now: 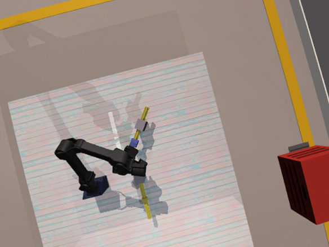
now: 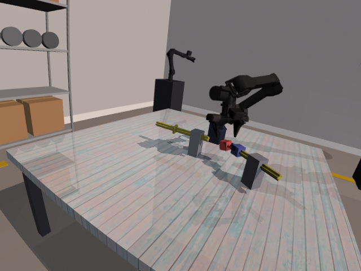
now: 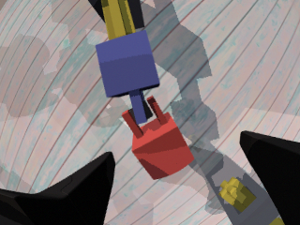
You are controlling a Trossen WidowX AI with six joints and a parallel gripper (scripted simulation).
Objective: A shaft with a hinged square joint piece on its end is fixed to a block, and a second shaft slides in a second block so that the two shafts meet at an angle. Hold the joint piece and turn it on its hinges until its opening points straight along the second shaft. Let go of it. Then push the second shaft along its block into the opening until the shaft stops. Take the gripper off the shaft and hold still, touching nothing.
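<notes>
The red joint piece (image 2: 225,145) (image 3: 161,145) hangs on its hinge from the blue piece (image 1: 133,142) (image 2: 237,149) (image 3: 127,66) on the first yellow shaft (image 1: 146,110) (image 2: 271,171) (image 3: 113,19), held by a grey block (image 1: 141,124) (image 2: 249,171). Its far end leans toward the second shaft (image 1: 147,211) (image 2: 163,125) (image 3: 241,198); its opening is not visible. That shaft passes through the second block (image 1: 139,180) (image 2: 195,144); a gap separates its tip from the red piece. My gripper (image 2: 225,136) (image 3: 179,149) is open and empty above the red piece, apart from it.
The collar (image 1: 144,199) (image 2: 175,129) on the second shaft is on the block's far side from the joint. The arm's dark blue base (image 1: 104,185) stands beside the shafts on the striped table (image 1: 190,161) (image 2: 131,189). A red cabinet (image 1: 323,183) stands off the table.
</notes>
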